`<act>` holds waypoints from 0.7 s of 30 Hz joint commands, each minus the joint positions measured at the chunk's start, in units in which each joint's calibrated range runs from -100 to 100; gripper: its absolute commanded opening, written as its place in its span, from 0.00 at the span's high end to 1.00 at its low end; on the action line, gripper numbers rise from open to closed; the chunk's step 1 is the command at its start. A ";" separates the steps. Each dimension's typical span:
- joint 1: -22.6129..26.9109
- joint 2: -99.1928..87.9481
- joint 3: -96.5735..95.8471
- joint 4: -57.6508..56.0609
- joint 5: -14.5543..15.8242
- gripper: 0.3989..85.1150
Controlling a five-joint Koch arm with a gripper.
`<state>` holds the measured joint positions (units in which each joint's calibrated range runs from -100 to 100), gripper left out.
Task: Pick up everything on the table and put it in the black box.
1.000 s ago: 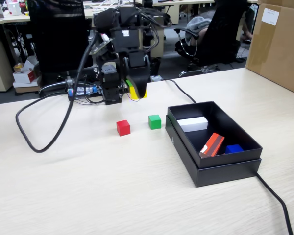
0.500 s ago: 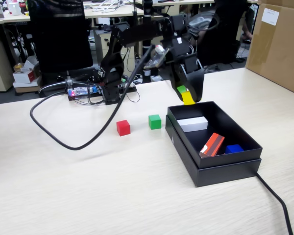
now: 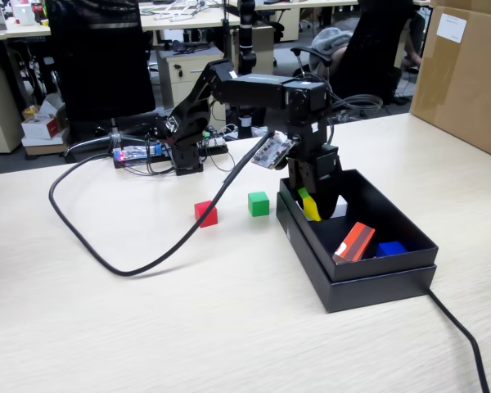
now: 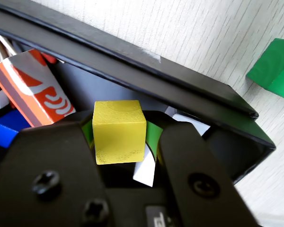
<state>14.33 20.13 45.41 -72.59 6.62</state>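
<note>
My gripper (image 3: 313,206) is shut on the yellow cube (image 3: 311,208) and holds it over the far left end of the black box (image 3: 376,277), just above its inside. In the wrist view the yellow cube (image 4: 119,131) sits between my two black jaws with their green pads, over the inside of the box. The red cube (image 3: 205,214) and the green cube (image 3: 259,204) rest on the pale wood table (image 3: 147,327), left of the box. The green cube also shows in the wrist view (image 4: 274,68), outside the box.
Inside the box lie an orange-red block (image 3: 354,242), a blue block (image 3: 390,248) and a white block (image 4: 184,121). A thick black cable (image 3: 106,262) loops over the table left of the cubes. A brown carton (image 3: 466,74) stands at the far right.
</note>
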 commanded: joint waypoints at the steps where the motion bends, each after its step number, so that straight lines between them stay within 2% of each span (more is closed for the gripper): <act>1: -0.24 -1.94 0.46 2.57 0.29 0.75; 2: -0.24 -2.17 0.01 2.57 0.29 0.71; 6: -0.34 -3.55 0.01 2.57 0.24 0.71; 8: -0.34 -4.58 0.10 2.57 0.15 0.67; 12: -0.29 -9.17 0.19 2.57 0.15 0.67; 21: -0.63 -39.92 -5.07 1.70 -0.05 0.66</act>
<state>14.09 -7.31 42.22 -71.89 7.06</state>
